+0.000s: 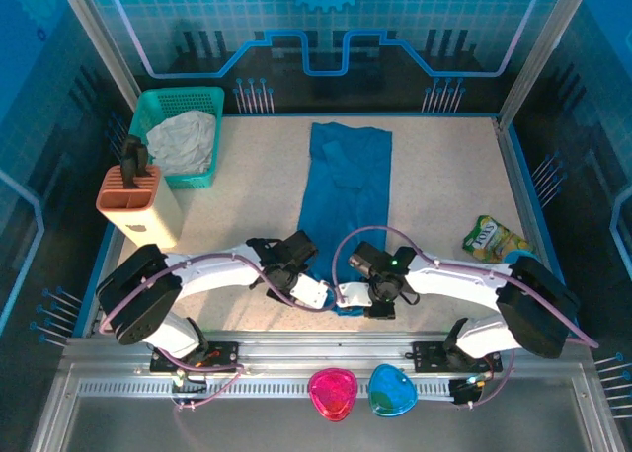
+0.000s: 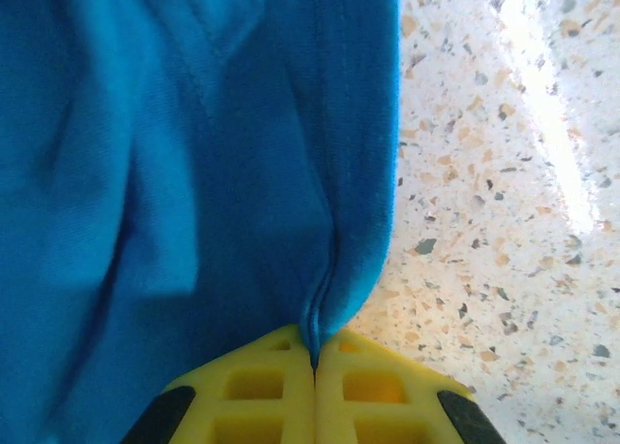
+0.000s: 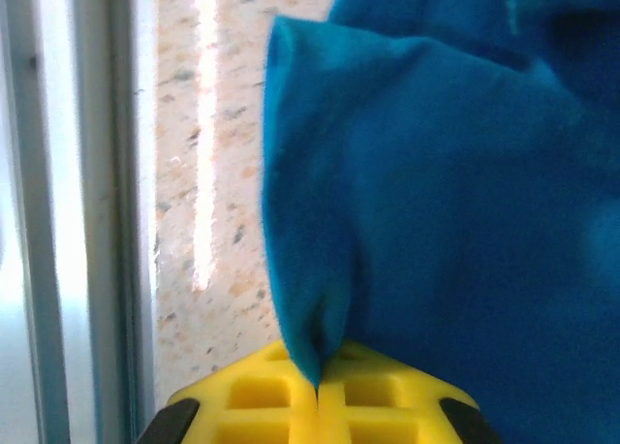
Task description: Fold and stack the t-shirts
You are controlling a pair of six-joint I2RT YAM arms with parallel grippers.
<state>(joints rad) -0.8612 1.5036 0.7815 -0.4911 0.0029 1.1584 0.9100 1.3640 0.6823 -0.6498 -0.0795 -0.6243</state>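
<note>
As left pincer [image 2: 313, 355] and right pincer [image 3: 318, 381] pinch it, the t-shirt [image 1: 346, 190] stretches away.

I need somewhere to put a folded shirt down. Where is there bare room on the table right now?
Two bare patches of table: one between the basket, knife block and t-shirt; a wider one right of the t-shirt, behind the snack packet. It is crowded along the near edge, where the left gripper and right gripper pinch its near end.
</note>
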